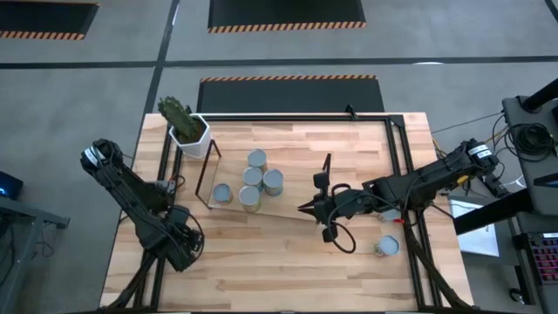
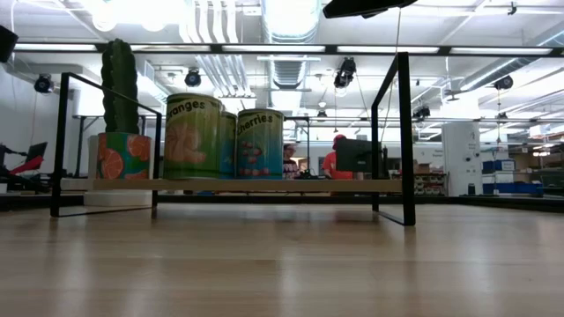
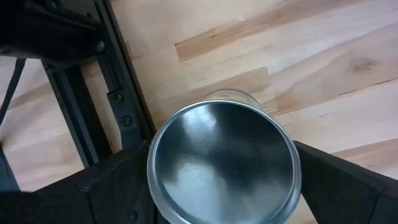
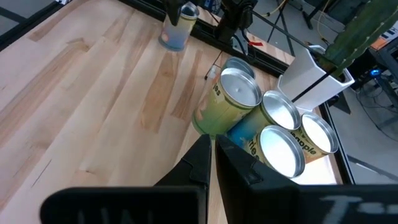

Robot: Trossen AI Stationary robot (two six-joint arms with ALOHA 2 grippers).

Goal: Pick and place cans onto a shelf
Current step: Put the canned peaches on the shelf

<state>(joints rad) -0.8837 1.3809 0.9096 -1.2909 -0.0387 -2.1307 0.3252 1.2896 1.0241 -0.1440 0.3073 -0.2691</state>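
Several cans [image 1: 253, 179] with shiny tops stand upright in a cluster on the left part of the shelf [image 2: 264, 185]. One more can [image 3: 224, 162] stands upright on the table near its left edge. My left gripper [image 1: 179, 237] is above it, pointing down, open. Its two fingers [image 3: 106, 186] stand one on each side of the can's top. In the high view the gripper hides this can; the right wrist view shows the can [image 4: 174, 31] under it. My right gripper [image 4: 211, 155] is shut and holds nothing, above the table by the shelf's right end, pointing at the cluster.
A white pot with a cactus [image 1: 185, 126] stands at the far left beside the shelf. Another can [image 1: 386, 247] stands on the table near the right edge. The shelf's black wire uprights [image 2: 405, 132] rise at each end. Bare tabletop lies along the near edge.
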